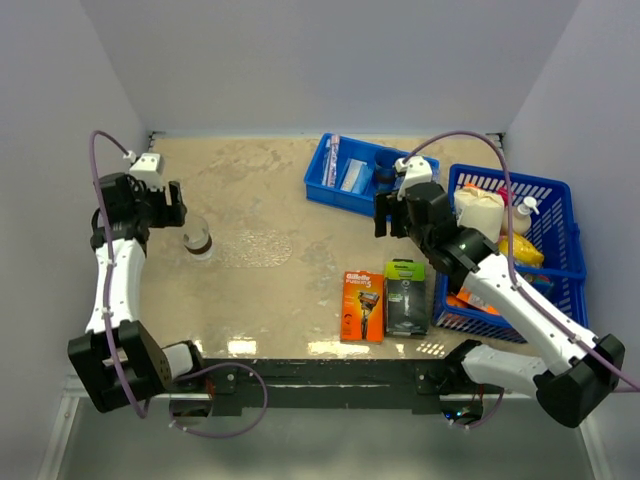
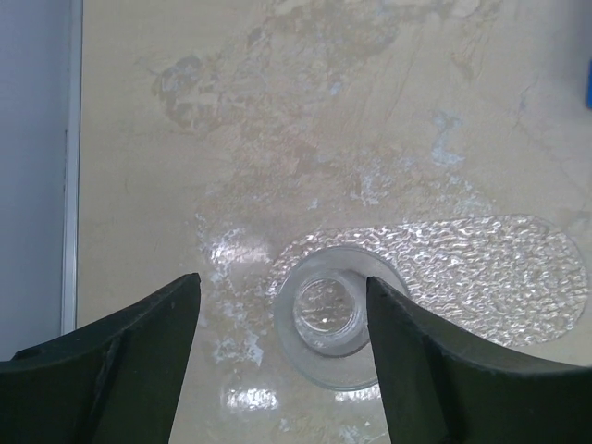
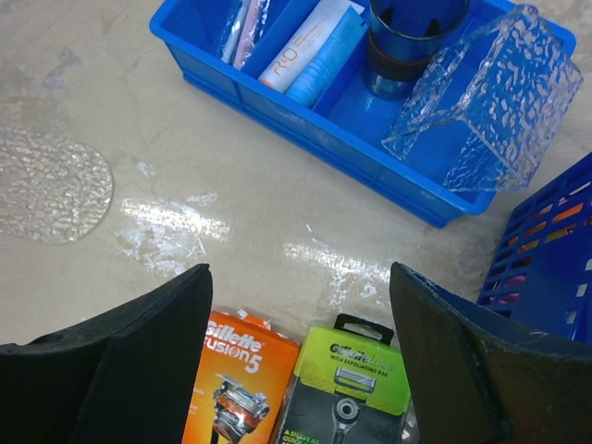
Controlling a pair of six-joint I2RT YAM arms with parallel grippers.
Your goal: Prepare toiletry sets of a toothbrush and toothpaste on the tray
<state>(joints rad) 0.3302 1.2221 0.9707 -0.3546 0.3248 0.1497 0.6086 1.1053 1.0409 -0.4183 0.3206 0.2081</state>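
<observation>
Occlusion and cropping: in the right wrist view the toothbrush [image 3: 238,28] and toothpaste [image 3: 310,44] run out of the top edge, so their far ends are unseen. The tray [image 2: 462,268] is faint against the beige table [image 1: 270,190], showing only as a rippled, clear patch with a rounded outline. It lies flat on the table's left half. A clear cup [image 2: 330,319] stands upright at its end; whether on its rim or just beside it cannot be told. The toothbrush, a thin pale stick, and the toothpaste, a white and blue box, lie side by side in the blue bin [image 3: 277,102], beside a second cup [image 3: 407,37] and a tilted clear textured piece [image 3: 481,102]. The left gripper [image 2: 282,282] is spread above the first cup. The right gripper [image 3: 301,270] is spread wide and empty above the razor packs [image 3: 356,375].
</observation>
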